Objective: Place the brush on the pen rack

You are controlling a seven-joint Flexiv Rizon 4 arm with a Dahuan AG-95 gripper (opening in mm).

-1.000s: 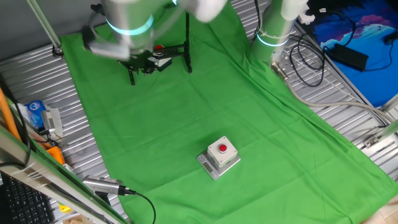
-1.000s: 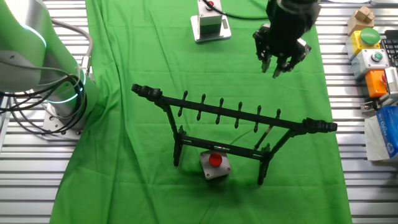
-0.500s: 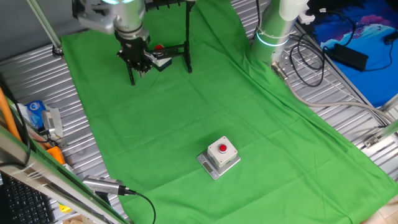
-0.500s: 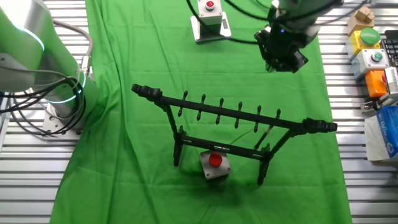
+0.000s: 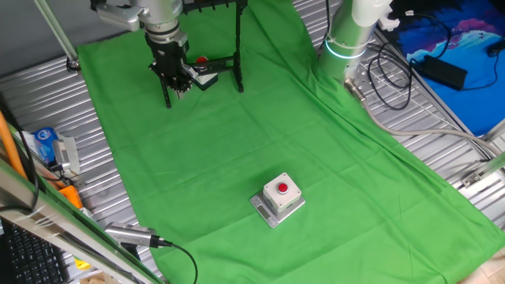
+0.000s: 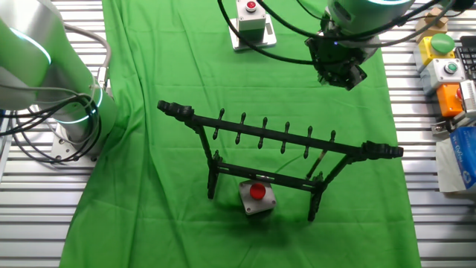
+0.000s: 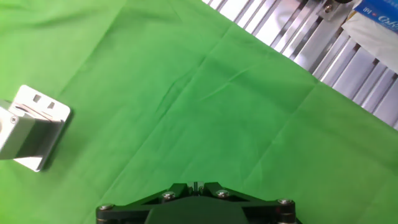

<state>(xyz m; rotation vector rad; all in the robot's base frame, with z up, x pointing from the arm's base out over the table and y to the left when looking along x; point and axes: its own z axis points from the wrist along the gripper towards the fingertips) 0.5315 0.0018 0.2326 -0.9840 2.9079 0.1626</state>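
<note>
The black pen rack (image 6: pixel 279 138) stands on the green cloth; in one fixed view it shows at the back (image 5: pixel 235 59). A thin dark shaft (image 6: pixel 317 161) hangs below the crossbar near its right end. It looks like the brush, but it is too thin to be sure. My gripper (image 6: pixel 338 74) hovers beyond the rack's right half, apart from it, and shows beside the rack's left leg in one fixed view (image 5: pixel 178 85). In the hand view the gripper (image 7: pixel 194 185) has its jaws together with nothing between them, above bare cloth.
A grey box with a red button (image 6: pixel 256 197) sits under the rack. Another grey box (image 5: pixel 278 197) stands mid-cloth and shows in the hand view (image 7: pixel 31 127). A silver tool with a black cable (image 5: pixel 130 235) lies at the cloth's edge. Coloured boxes (image 6: pixel 446 67) line the metal table.
The hand has turned in place. The rack and the hanging shaft have not moved.
</note>
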